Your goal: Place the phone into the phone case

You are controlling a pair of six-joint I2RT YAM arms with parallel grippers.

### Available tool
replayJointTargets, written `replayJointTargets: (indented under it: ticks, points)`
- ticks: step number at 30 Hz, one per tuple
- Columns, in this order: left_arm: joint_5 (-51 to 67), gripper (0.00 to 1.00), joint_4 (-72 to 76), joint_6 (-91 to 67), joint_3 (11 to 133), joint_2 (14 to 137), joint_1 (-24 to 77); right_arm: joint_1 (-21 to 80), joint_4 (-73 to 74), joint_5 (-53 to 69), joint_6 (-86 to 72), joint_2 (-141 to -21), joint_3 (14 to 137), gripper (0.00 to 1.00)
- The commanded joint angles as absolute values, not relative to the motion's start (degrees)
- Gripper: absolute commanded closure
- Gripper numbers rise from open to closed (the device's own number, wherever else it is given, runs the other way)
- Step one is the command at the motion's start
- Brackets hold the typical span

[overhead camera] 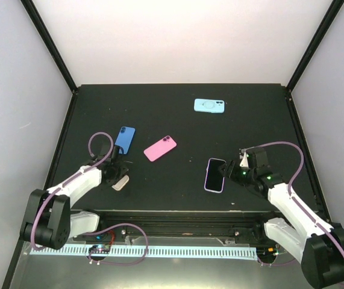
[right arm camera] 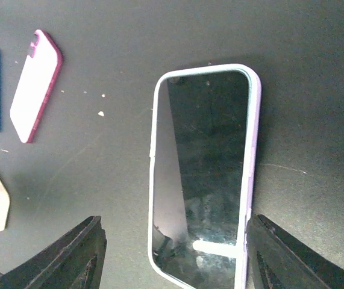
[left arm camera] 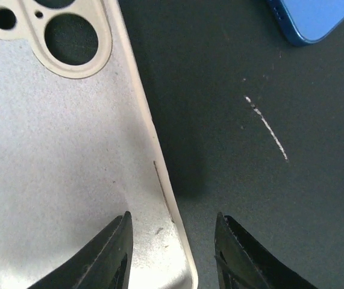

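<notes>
Black tabletop under white walls carries everything. The lilac-rimmed phone lies screen up, and whether that rim is already a case I cannot tell. It sits straight ahead of the right gripper. That gripper's jaws are spread wide and hold nothing, and the phone's near end lies between them. Its long axis runs away from the gripper, along the line of reach, so the right arm is clearly nearer. Well to the left of the phone lies the beige case, hollow side up. The left gripper stands unclenched astride its long edge. Between the case and the phone, and farther back, lie a pink handset and a blue one.
</notes>
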State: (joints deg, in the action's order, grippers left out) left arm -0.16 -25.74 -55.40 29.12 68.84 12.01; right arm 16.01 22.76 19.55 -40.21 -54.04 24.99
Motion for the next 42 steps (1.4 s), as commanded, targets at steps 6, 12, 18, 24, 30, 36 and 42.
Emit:
replayJointTargets:
  ticks: [6,12,18,24,30,36,42]
  points:
    - [-1.0,0.74,-23.5,-54.9,32.4,73.0,11.6,15.7,21.9,19.9,-41.9,-48.4,23.9,0.36]
    - [2.0,0.98,-24.2,-52.2,33.6,75.8,11.7,15.7,21.7,20.8,-42.9,-46.1,23.2,0.36]
    - [5.9,0.98,-25.9,-50.7,32.8,72.8,12.0,15.7,22.0,20.7,-43.6,-43.9,22.6,0.37]
    - [11.1,0.98,-24.4,-46.6,30.6,63.5,14.2,15.7,21.3,21.9,-44.5,-42.3,22.2,0.37]
    - [16.8,0.99,-20.4,-41.4,27.7,52.0,19.9,15.7,20.4,21.8,-44.4,-40.6,21.4,0.37]
    - [22.2,0.99,-15.7,-38.1,27.9,49.4,28.6,15.8,18.5,22.5,-45.2,-40.9,20.7,0.38]
    - [23.1,0.98,-11.5,-34.9,30.2,55.5,36.4,15.7,18.7,22.7,-45.3,-40.6,20.7,0.38]
